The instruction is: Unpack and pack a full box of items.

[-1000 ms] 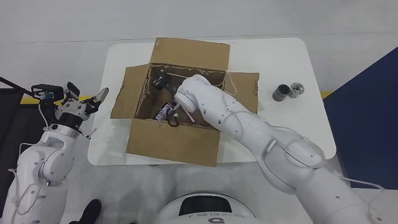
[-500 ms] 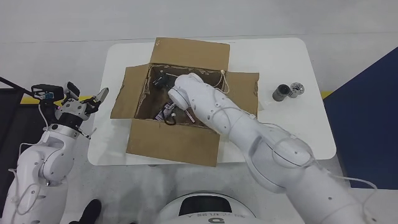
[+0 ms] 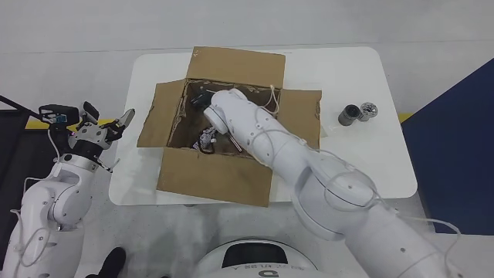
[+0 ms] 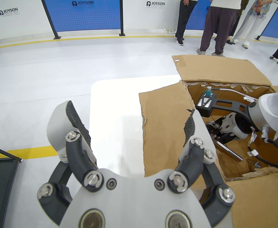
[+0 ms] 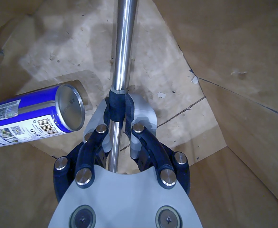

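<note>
Unpacking judged unfinished: polished steel rod clamped by right gripper inside brown cardboard box; blue drink can yet to be removed; left gripper spread, empty.

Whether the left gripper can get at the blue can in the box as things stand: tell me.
Probably not. The left gripper hangs open outside the cardboard box, its flap and wall between. Inside, the right gripper, shut on a metal rod, crowds the blue can.

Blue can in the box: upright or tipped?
Tipped. The blue can lies on its side on the floor of the cardboard box, its round metal end facing sideways.
</note>
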`<state>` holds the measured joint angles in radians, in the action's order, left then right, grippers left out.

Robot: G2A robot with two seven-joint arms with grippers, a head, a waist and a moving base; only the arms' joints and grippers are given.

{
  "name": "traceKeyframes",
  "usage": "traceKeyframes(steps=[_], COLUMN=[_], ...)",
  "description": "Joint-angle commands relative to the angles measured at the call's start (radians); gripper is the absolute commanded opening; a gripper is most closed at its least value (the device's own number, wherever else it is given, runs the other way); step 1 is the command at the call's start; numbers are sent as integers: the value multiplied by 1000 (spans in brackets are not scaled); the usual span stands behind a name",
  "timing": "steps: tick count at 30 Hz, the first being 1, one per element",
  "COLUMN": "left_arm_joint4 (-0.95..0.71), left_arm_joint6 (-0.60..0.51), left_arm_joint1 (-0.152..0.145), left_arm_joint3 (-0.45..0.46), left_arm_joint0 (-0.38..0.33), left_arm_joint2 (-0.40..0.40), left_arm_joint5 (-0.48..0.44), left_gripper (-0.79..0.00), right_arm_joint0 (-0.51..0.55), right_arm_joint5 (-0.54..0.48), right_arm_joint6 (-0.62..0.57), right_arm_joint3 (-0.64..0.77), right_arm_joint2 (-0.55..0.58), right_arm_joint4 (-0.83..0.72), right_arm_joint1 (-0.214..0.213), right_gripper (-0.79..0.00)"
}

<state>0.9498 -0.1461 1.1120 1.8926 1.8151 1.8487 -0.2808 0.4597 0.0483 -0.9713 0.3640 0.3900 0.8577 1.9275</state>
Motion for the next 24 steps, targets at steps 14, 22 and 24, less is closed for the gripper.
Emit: traceKeyframes(steps=[14,22,24], left_arm_joint4=[0,0,0], left_arm_joint6=[0,0,0], left_arm_joint1=[0,0,0], left_arm_joint3=[0,0,0], left_arm_joint0=[0,0,0], left_arm_joint2=[0,0,0], left_arm_joint5=[0,0,0], left_gripper=[0,0,0], right_arm_joint0=[-38,-11,3], right_arm_joint5=[-121,-114,-104], right_arm_joint6=[8,-17,-33], right_arm_joint3=[-13,104,149], right_arm_joint2=[51,80,89], right_arm_joint4=[-30,9,26], right_arm_joint1=[-3,-51,-68], right_gripper=[-785,-785,-785])
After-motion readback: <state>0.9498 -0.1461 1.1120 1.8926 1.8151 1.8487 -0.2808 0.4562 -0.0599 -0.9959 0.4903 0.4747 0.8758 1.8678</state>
